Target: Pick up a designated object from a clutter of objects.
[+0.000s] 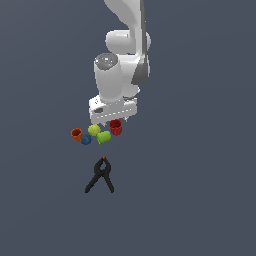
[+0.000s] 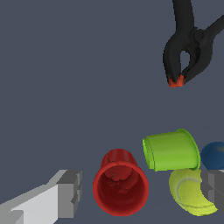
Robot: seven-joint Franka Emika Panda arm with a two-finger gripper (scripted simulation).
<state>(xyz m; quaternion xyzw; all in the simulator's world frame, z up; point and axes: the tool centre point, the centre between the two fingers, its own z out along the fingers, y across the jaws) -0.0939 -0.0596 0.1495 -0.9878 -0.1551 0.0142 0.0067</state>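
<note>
The dark red cup [image 1: 116, 127] stands upright, mouth up, at the exterior view's right end of the clutter. In the wrist view the red cup [image 2: 120, 186] sits between my two fingers, nearer one grey finger [image 2: 68, 192]. My gripper [image 1: 112, 121] is open and empty, just above the cup; in the wrist view my gripper [image 2: 142, 192] spans the cup and part of the ball. The yellow-green ball [image 2: 192, 192] lies below the other finger [image 2: 214, 188]. The green cup [image 2: 170, 150] lies on its side beside them.
The orange cup [image 1: 76, 134], blue ball [image 1: 86, 139], yellow-green ball [image 1: 94, 130] and green cup [image 1: 104, 137] sit in a tight group to the exterior view's left of the red cup. The black clamp [image 1: 101, 175] lies nearer the camera; it also shows in the wrist view [image 2: 190, 43].
</note>
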